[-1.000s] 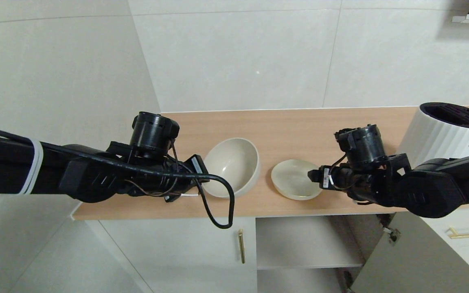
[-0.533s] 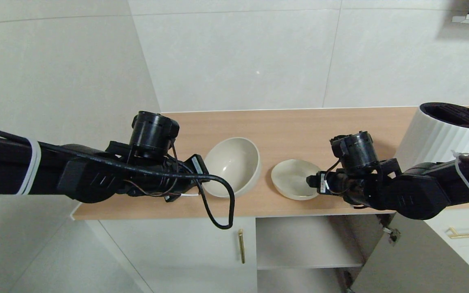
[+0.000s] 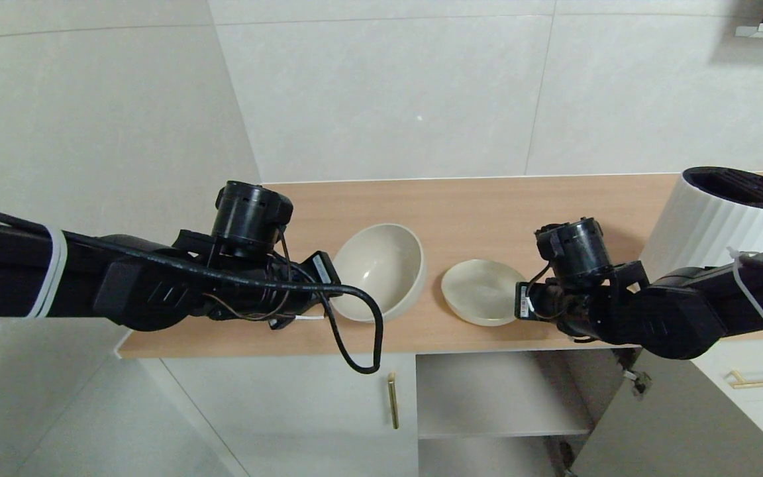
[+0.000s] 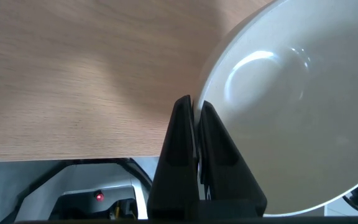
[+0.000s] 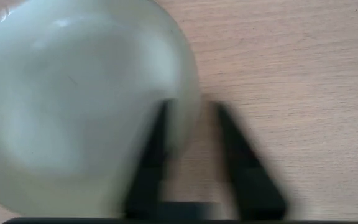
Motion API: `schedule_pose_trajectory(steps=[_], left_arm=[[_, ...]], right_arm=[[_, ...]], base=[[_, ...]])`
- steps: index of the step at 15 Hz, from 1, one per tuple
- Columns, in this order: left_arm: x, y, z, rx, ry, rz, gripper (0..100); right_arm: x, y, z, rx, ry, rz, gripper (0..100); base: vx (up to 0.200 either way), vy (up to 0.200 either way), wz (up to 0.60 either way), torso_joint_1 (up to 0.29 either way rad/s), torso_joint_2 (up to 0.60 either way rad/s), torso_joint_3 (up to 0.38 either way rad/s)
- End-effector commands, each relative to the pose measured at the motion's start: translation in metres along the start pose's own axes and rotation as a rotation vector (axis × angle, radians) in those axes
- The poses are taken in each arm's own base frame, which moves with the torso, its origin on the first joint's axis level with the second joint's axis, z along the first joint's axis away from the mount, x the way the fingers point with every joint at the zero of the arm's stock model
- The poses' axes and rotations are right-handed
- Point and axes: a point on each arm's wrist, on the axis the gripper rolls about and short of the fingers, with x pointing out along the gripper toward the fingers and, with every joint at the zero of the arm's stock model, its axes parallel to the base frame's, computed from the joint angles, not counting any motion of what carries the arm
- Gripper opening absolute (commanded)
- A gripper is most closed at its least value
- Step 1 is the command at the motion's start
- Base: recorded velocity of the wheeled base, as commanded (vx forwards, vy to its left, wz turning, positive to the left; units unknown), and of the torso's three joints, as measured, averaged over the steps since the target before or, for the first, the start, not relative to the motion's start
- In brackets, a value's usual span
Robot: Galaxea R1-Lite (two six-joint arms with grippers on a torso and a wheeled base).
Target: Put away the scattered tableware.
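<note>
My left wrist camera shows what the head view hides: my left gripper [image 4: 194, 102] is pinched tight on the rim of the big bowl [image 4: 284, 112], glossy and cream. My right gripper [image 5: 191, 112] is spread, its blurred fingers seemingly straddling the rim of the small bowl [image 5: 73, 106]. Both bowls sit near the front edge of the wood-grain counter [image 3: 474, 212]. A ribbed white cylinder [image 3: 712, 215] stands beside my right arm.

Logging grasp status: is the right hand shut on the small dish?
No, the right hand is open, its fingers straddling the dish at its rim.
</note>
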Motion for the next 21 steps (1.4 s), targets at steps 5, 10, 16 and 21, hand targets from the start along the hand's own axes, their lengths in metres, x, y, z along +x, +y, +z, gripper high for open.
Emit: schedule_pose_trajectory(steps=[5,10,16,21], left_arm=[[-0.001,-0.001,0.0,0.0,-0.002,-0.003,0],[-0.008,-0.003,0.0,0.004,-0.005,-0.012,0],[-0.05,0.002,-0.007,0.059,-0.017,-0.018,0],[-0.084,0.006,-0.01,0.156,-0.064,-0.049,0]], right_arm=[[-0.002,0.0,0.001,0.001,-0.002,0.002,0],[-0.021,-0.007,0.005,0.009,-0.012,0.028,0],[-0.084,-0.028,0.011,-0.014,0.062,0.253,0],[-0.11,-0.036,0.017,-0.015,0.093,0.311,0]], base=[[0.0,0.0,0.0,0.0,0.0,0.0],[0.0,0.0,0.0,0.0,0.0,0.0],[0.0,0.0,0.0,0.0,0.0,0.0],[0.0,0.0,0.0,0.0,0.0,0.0]])
